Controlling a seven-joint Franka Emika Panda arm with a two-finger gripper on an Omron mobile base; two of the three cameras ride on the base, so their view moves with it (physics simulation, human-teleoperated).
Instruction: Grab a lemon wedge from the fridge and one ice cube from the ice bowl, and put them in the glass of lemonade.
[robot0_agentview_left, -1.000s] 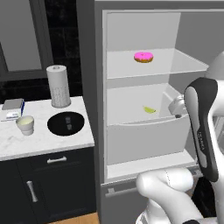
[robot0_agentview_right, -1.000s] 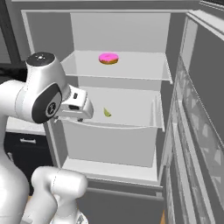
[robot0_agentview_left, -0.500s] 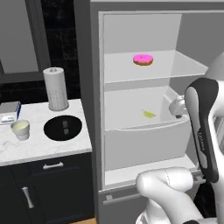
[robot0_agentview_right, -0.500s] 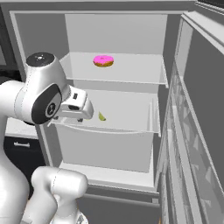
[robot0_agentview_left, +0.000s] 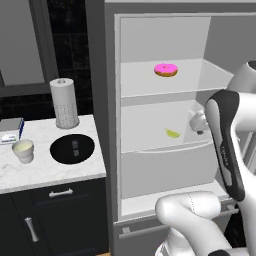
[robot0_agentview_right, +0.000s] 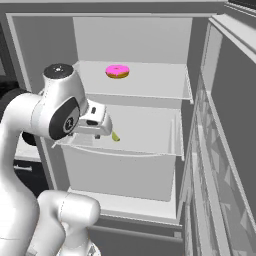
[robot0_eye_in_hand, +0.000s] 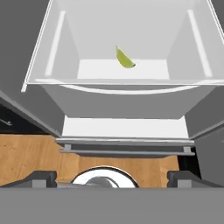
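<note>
Lying in the fridge (robot0_agentview_left: 102, 125) drawer, lemon wedge (robot0_eye_in_hand: 124, 58) beyond spread fingers (robot0_eye_in_hand: 43, 178).

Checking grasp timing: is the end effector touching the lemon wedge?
Apart. In the hand view the lemon wedge lies in the fridge drawer, well beyond the open end effector.

Glossy white rounded arm (robot0_agentview_right: 45, 115) segments with dark grey joint caps.
</note>
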